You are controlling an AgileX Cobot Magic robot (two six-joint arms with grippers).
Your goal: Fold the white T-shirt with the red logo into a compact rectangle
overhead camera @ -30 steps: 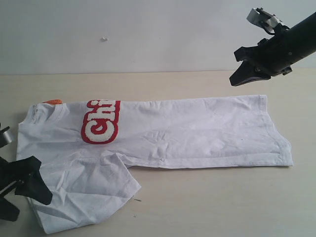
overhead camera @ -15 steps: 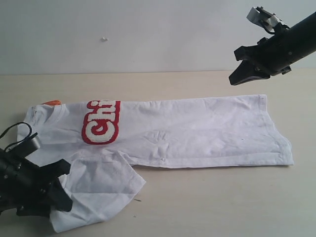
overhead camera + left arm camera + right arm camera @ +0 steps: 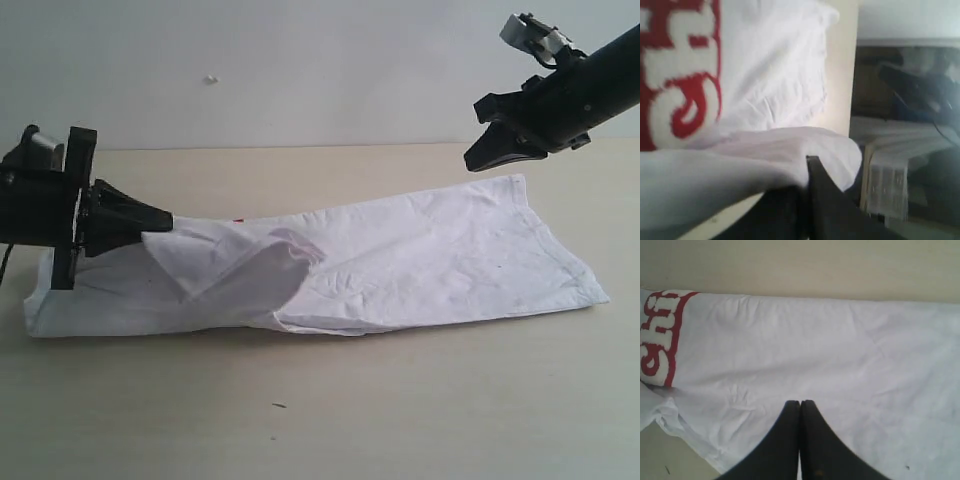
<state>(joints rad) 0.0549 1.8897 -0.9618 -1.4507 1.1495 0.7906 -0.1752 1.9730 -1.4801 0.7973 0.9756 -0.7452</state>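
Note:
The white T-shirt (image 3: 430, 255) lies lengthwise across the tan table. My left gripper (image 3: 160, 222) is shut on a fold of its cloth at the left end and holds it raised over the chest. This hides nearly all of the red logo in the exterior view. The left wrist view shows the held cloth (image 3: 765, 150) at my left gripper (image 3: 807, 165), with the logo (image 3: 680, 75) beneath. My right gripper (image 3: 475, 160) hangs shut and empty above the shirt's far right corner. In the right wrist view, my right gripper (image 3: 800, 404) is over plain cloth (image 3: 850, 350), with the logo (image 3: 660, 340) at the edge.
A small dark speck (image 3: 278, 405) lies on the bare table (image 3: 400, 420) in front of the shirt. A pale wall (image 3: 300, 70) stands behind. Dark equipment (image 3: 910, 100) shows past the table edge in the left wrist view.
My left gripper has risen from the front left corner, carrying the shirt's sleeve side up and back over the logo. The hem end has shifted slightly. The right arm has stayed still.

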